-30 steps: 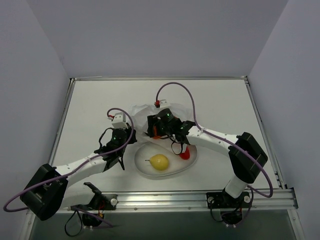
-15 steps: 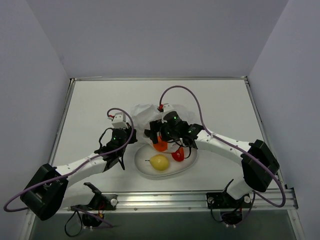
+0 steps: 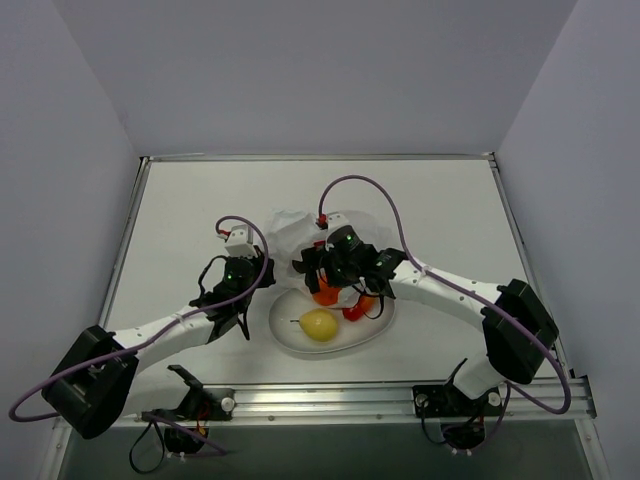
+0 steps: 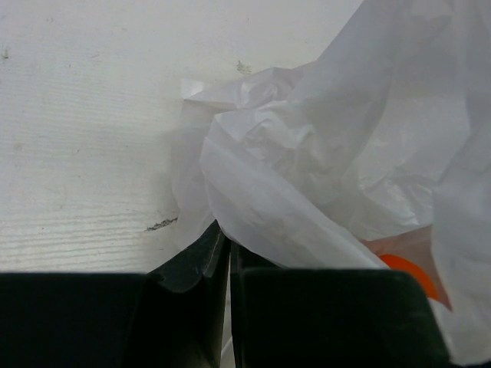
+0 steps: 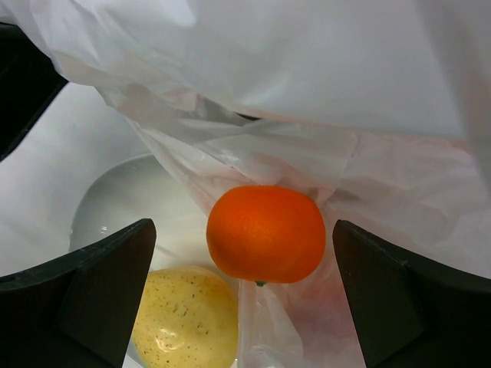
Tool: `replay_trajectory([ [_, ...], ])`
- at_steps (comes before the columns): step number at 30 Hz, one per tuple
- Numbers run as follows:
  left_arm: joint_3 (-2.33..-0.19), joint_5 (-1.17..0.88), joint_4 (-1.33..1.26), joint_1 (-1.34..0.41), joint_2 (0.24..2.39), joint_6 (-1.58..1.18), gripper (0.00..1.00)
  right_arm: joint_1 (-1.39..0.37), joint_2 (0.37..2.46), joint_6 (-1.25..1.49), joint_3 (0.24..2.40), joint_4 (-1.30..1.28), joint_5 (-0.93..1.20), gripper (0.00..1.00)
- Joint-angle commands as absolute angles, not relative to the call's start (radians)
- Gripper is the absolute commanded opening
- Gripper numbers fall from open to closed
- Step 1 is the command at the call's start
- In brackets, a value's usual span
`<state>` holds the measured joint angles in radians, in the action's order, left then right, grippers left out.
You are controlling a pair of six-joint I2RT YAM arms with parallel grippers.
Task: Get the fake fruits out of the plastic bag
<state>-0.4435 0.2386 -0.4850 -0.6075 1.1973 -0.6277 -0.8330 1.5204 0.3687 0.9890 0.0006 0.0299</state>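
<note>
Mid-unloading: pinching plastic bag [image 4: 307, 153] edge with left tool [image 4: 227, 253], clamped shut; straddling orange [image 5: 265, 233] beside pear [image 5: 188, 318] at plate [image 5: 115, 207] rim with right tool [image 5: 245, 261], wide open, gripping nothing. Next, probably reaching into bag for more

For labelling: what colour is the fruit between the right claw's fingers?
The fruit is orange; best in right wrist view.

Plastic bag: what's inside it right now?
Only an orange shows, at the open edge of the plastic bag, next to the yellow pear on the plate. Crumpled film covers the rest, so more fruit can't be ruled out.
</note>
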Motion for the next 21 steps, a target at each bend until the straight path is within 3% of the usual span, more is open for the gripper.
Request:
replay_trajectory([
  [1,-0.469,0.227,-0.532,-0.609,1.193,-0.623,0.02,-0.844,1.509,0.365,0.968,-0.071,-0.040,0.96],
  [5,-0.468,0.230,-0.535,-0.612,1.192,-0.626,0.02,-0.859,1.554,0.385,0.977,-0.069,-0.081,0.95],
  [11,-0.469,0.229,-0.538,-0.617,1.200,-0.621,0.02,-0.876,1.611,0.387,1.003,-0.069,-0.123,0.85],
  [13,-0.469,0.229,-0.538,-0.620,1.200,-0.620,0.02,-0.888,1.609,0.387,1.003,-0.067,-0.121,0.74],
  [15,-0.469,0.230,-0.538,-0.620,1.201,-0.618,0.02,-0.905,1.594,0.393,1.008,-0.066,-0.144,0.44],
  [21,-0.468,0.232,-0.552,-0.626,1.207,-0.626,0.02,-0.976,1.436,0.382,1.008,-0.049,-0.249,0.36],
])
